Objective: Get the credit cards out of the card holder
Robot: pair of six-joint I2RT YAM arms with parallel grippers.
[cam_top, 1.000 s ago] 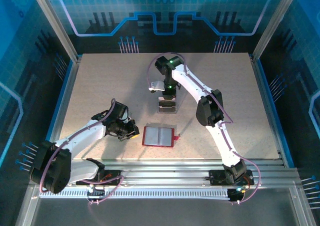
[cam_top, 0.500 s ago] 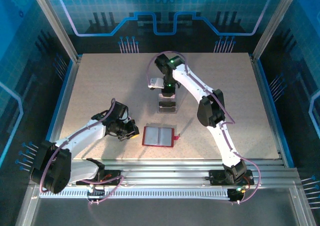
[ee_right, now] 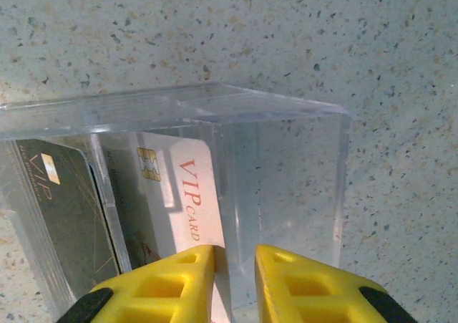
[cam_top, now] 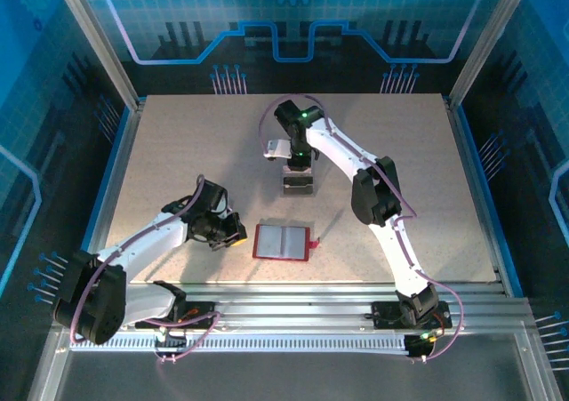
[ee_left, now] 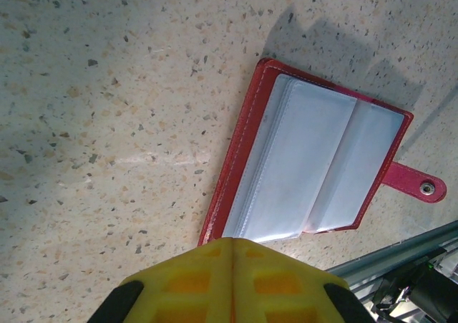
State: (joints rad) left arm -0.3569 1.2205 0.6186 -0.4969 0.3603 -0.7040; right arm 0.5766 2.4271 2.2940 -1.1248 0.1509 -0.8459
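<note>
L gripper [ee_left: 232, 246] jaws together near open card holder [ee_left: 315, 165]; R gripper [ee_right: 235, 255] jaws slightly apart over card [ee_right: 189, 187] in clear box [ee_right: 300, 158].

A clear plastic box [ee_right: 300, 165] stands on the speckled tabletop [ee_right: 372, 36], just ahead of the right pincer [ee_right: 235, 257]. Blue panels [cam_top: 284, 28] rise far beyond it.

- The card holder [cam_top: 283, 241] lies opened flat on the table [cam_top: 178, 152], near the front edge, with its tab [cam_top: 313, 240] sticking out to the right.
- A plastic box [cam_top: 298, 184] sits behind the holder, toward the table's middle and apart from it.
- Credit cards [ee_right: 187, 194] lie side by side inside the box.
- The left gripper [cam_top: 238, 233] is just left of the holder.
- The right gripper [ee_right: 236, 258] hangs over the box.
</note>
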